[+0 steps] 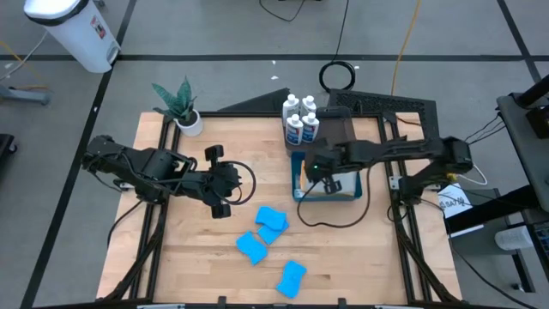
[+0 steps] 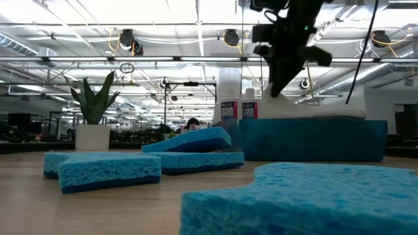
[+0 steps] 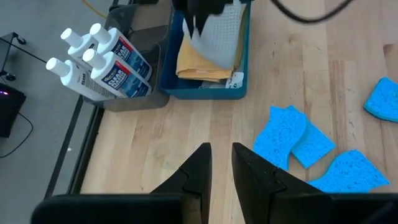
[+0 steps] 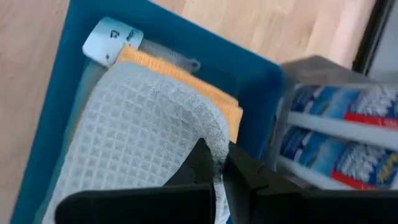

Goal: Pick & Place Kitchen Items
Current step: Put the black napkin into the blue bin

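Note:
My right gripper (image 1: 327,178) is over the blue bin (image 1: 300,178) and is shut on a grey waffle cloth (image 4: 137,143). This cloth lies over an orange cloth (image 4: 186,84) in the bin. In the left wrist view the grey cloth (image 3: 219,37) rises out of the bin under the right gripper (image 3: 199,22). Several white bottles with blue labels (image 1: 300,120) stand behind the bin. Several blue sponges (image 1: 271,220) lie on the table in front. My left gripper (image 1: 225,183) hovers left of the sponges, open by a narrow gap (image 3: 221,163) and empty. My right gripper pinches the grey cloth's rounded folded edge (image 4: 208,140) between its two fingers. The fingers come from above, pointing down into the bin. The held edge is raised, and the rest of the cloth rests on the orange cloth.
A potted green plant (image 1: 182,107) stands at the far left corner. The bottles stand in a dark grey tray (image 3: 134,93) beside the bin. One sponge (image 1: 292,277) lies near the front edge. Bare wood (image 1: 189,249) lies at the front left.

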Action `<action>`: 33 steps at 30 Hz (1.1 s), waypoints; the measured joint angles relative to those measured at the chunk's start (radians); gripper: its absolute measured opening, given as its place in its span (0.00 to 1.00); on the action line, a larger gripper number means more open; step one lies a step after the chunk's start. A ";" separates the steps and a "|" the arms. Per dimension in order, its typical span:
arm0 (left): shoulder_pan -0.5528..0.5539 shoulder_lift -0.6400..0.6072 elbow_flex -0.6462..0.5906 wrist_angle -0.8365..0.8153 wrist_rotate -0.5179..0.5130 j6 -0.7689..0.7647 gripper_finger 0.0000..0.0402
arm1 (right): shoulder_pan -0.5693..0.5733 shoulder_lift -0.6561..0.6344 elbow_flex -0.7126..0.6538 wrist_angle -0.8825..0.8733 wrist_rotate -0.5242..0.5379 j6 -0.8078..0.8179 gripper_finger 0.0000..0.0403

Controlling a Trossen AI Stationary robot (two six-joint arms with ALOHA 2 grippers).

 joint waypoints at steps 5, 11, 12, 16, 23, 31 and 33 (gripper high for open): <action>0.000 0.000 0.000 0.000 0.000 0.000 0.17 | -0.004 0.067 0.000 0.041 -0.002 -0.021 0.00; 0.000 0.000 0.000 0.000 0.000 0.000 0.17 | -0.010 0.133 0.000 0.082 -0.002 -0.036 0.00; 0.000 0.000 0.000 0.000 0.000 0.000 0.17 | -0.013 0.145 0.000 0.082 -0.004 -0.035 0.00; 0.000 0.000 0.000 0.000 0.000 0.000 0.17 | -0.031 0.182 0.000 0.091 -0.003 0.028 0.00; 0.000 0.000 0.000 0.000 0.000 0.003 0.17 | -0.036 0.178 -0.002 0.114 0.050 0.112 0.16; 0.000 0.000 0.000 0.000 -0.001 0.005 0.17 | -0.007 0.027 -0.002 0.161 0.100 0.250 0.44; 0.000 0.000 0.000 0.000 -0.001 0.005 0.17 | -0.001 -0.020 -0.002 0.151 0.098 0.336 0.49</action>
